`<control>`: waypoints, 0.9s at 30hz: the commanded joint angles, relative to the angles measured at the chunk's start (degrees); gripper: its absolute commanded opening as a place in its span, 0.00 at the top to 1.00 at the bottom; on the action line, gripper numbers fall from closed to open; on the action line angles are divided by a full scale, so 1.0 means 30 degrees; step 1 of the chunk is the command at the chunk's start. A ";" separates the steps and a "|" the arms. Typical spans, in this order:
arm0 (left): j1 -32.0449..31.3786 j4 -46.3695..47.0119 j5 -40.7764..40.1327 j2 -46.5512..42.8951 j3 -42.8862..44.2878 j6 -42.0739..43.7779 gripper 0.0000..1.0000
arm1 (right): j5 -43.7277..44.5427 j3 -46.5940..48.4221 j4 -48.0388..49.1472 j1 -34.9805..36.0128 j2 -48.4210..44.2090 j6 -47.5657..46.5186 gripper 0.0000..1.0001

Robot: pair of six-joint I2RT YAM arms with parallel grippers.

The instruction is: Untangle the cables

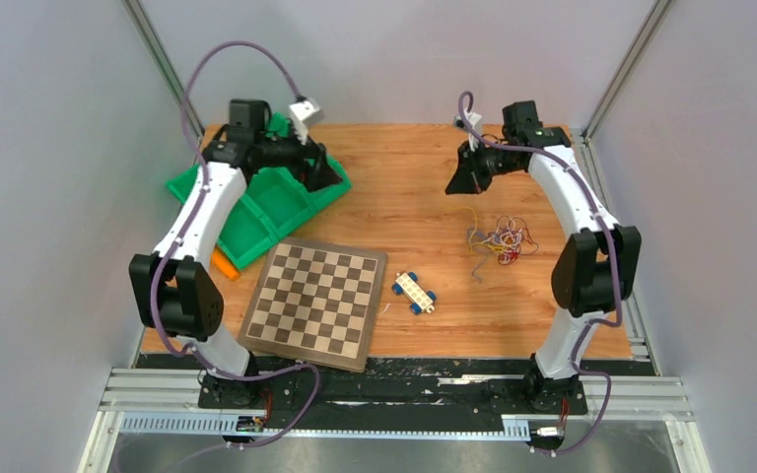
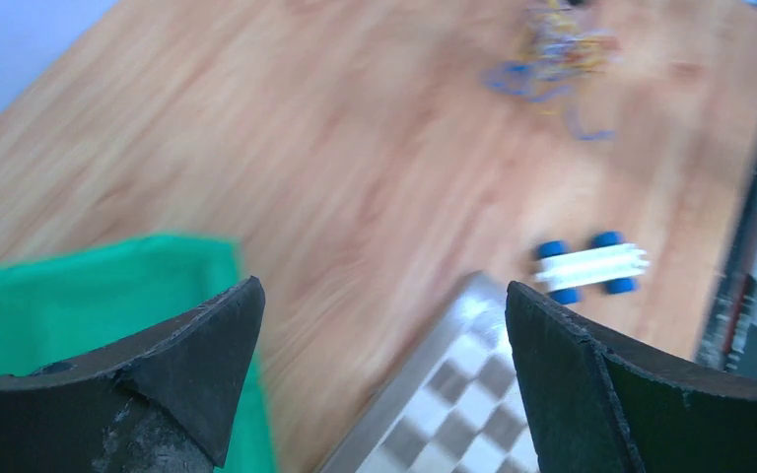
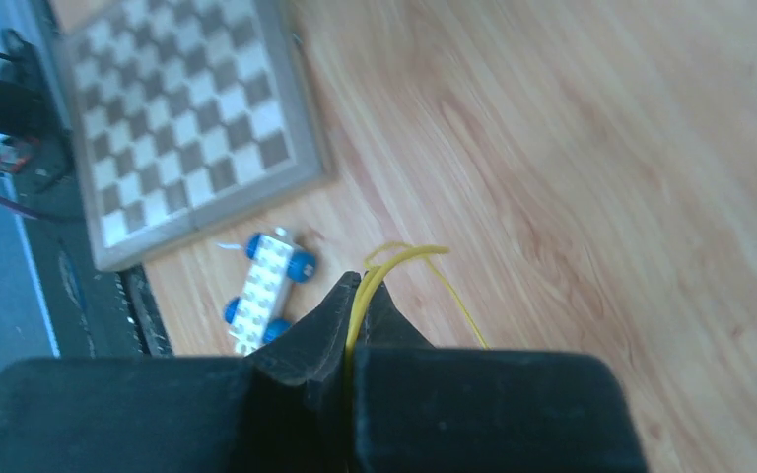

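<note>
Pressed together close to the lens, the black fingers of the right tool [image 3: 360, 286] pinched a single yellow strand [image 3: 409, 254], which looped out past their tips above the wooden table [image 3: 601, 148]; only the right wrist camera showed that grip. From overhead the right tool hung over the far right part of the table. The rest of the cables [image 1: 501, 236], a loose knot of yellow, red, purple and blue wires, lay on the wood just nearer than it, beside the right arm's white forearm. A faint yellow line ran up from the clump toward the tool in that view. The left tool [image 2: 379, 296] stood spread wide and held nothing. Its two dark fingers framed a blurred view of the rim of a green bin [image 2: 79, 296] at left and a corner of a chessboard [image 2: 453, 394] below. The tangle showed there only as a smear of colour at the far edge. The overhead camera placed that tool above the bin's right corner, well apart from the cables. A small white toy car [image 1: 415, 293] with blue wheels sat just beside the chessboard's right edge, between the board and the clump. An orange object [image 1: 222, 264], mostly hidden, poked out from beneath the bin's near side.
</note>
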 commanded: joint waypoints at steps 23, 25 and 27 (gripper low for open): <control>-1.3492 2.6100 -0.4601 0.4590 -0.6842 -0.8684 0.03 | -0.4413 0.2600 0.5743 0.0106 -0.7588 0.8536 1.00; -1.3649 2.6192 -0.4551 0.5818 -0.5713 -0.8684 0.09 | -0.3935 0.2996 0.5940 0.0099 -0.7667 0.8971 1.00; -1.3833 2.6291 -0.4398 0.6704 -0.4924 -0.8648 0.14 | -0.3711 0.3344 0.6150 0.0078 -0.7668 0.9363 1.00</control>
